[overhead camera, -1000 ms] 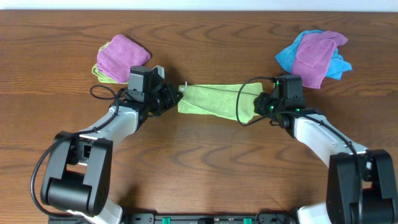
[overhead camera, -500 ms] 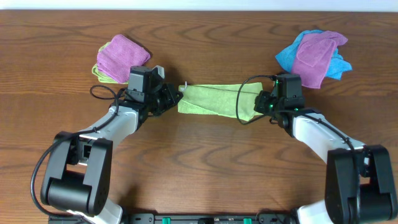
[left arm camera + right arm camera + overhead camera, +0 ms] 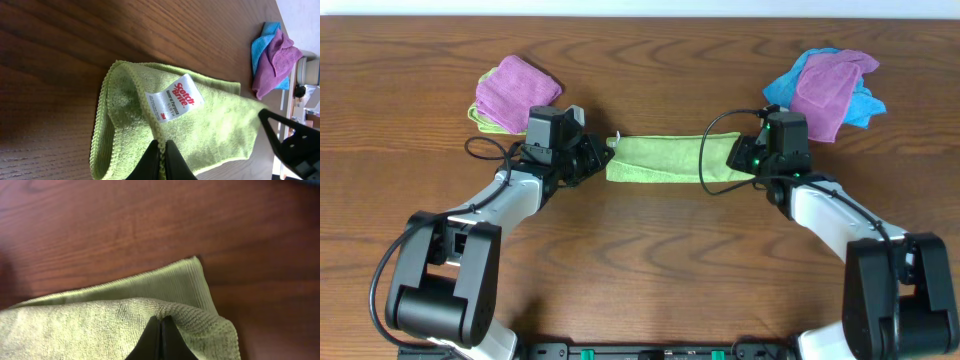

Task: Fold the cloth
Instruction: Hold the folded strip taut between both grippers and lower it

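Clamps left gripper [image 3: 162,159] on the tagged end of the cloth [image 3: 655,160], right gripper [image 3: 160,339] on the opposite end; stretches cloth as a folded strip between them, mid table [image 3: 640,260]; shows red "Scotch-Brite" and "3M" on white tag [image 3: 175,102], smaller print unreadable

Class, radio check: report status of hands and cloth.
Left hand and right hand shut on cloth ends. Cloth a folded strip between them. Nothing blocking.
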Tool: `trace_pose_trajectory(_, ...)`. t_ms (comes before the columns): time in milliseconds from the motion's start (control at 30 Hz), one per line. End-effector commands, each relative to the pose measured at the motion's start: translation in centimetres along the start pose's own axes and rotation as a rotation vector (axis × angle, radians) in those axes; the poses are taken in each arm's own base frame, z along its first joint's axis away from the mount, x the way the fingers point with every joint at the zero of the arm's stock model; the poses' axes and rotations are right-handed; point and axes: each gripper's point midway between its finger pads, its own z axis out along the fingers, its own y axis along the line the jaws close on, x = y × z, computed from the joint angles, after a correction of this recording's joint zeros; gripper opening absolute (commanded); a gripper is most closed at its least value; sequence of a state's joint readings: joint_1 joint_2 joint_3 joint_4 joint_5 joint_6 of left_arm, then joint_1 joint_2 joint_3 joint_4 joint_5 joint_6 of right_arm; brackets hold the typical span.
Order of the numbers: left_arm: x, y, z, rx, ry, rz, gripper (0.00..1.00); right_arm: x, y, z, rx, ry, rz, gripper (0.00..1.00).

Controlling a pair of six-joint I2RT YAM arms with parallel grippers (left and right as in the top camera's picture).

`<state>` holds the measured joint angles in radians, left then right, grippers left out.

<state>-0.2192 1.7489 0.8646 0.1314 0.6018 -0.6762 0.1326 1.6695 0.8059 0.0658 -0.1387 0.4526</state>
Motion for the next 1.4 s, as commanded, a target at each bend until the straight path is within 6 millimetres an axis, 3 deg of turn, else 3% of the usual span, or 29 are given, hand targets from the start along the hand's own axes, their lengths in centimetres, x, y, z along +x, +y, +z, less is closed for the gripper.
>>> trace_pose_trajectory(0, -0.3, -0.4, 0.2, 0.014, 0.006, 0.010, 0.06, -2.0, 0.5, 0.1, -0.007, -0.040, -0.049, 0.01)
trace_pose_trajectory(233, -0.2, -0.5, 0.2, 0.018, 0.010, 0.010, 0.06, -2.4, 0.1, 1.2, 0.011, -0.043, -0.076, 0.03)
trace_pose_trajectory(333, -0.2, -0.5, 0.2, 0.019, 0.011, 0.010, 0.06, -1.5, -0.4, 2.1, 0.024, -0.016, -0.071, 0.25)
trace_pose_trajectory(367, -0.2, -0.5, 0.2, 0.021, 0.013, 0.010, 0.06, -1.4, -0.5, 2.1, 0.025, -0.012, -0.071, 0.42)
trace_pose_trajectory(467, -0.1, -0.6, 0.2, 0.023, 0.014, 0.010, 0.06, -1.7, -0.3, 2.0, 0.022, -0.020, -0.071, 0.59)
trace_pose_trajectory(633, -0.5, -0.3, 0.0, 0.022, 0.005, 0.047, 0.07, -3.1, 1.7, 0.5, -0.049, -0.040, -0.079, 0.64)
trace_pose_trajectory(700, -0.9, -0.2, -0.3, 0.021, -0.006, 0.069, 0.19, -3.6, 2.4, -0.3, -0.072, -0.046, -0.082, 0.66)
trace_pose_trajectory(767, -1.2, -0.2, -0.6, 0.022, -0.017, 0.100, 0.40, -3.9, 2.7, -1.1, -0.074, -0.050, -0.083, 0.68)
trace_pose_trajectory(933, -2.1, 0.0, -1.2, 0.020, -0.042, 0.143, 0.63, -3.2, 2.5, -2.1, -0.058, -0.013, -0.076, 0.72)
trace_pose_trajectory(1000, -2.5, -0.1, -1.6, 0.023, -0.054, 0.143, 0.68, -2.3, 2.1, -2.1, -0.042, 0.024, -0.059, 0.75)
trace_pose_trajectory(1100, -3.2, -1.1, -2.2, 0.041, -0.076, 0.160, 0.66, -0.8, 1.1, -2.2, -0.009, 0.089, 0.022, 0.79)
trace_pose_trajectory(1167, -3.7, -2.5, -2.6, 0.068, -0.088, 0.183, 0.46, 0.0, 0.7, -2.4, -0.005, 0.129, 0.064, 0.83)
trace_pose_trajectory(1233, -4.2, -4.1, -2.6, 0.091, -0.098, 0.212, 0.18, 0.6, 0.2, -2.6, -0.011, 0.165, 0.100, 0.93)
trace_pose_trajectory(1267, -4.6, -4.9, -2.4, 0.083, -0.116, 0.232, 0.12, 0.8, -0.4, -2.8, -0.008, 0.181, 0.137, 0.99)
trace_pose_trajectory(1367, -4.5, -5.6, -1.7, 0.051, -0.140, 0.259, 0.06, 0.6, -1.2, -3.0, -0.016, 0.192, 0.184, 0.99)
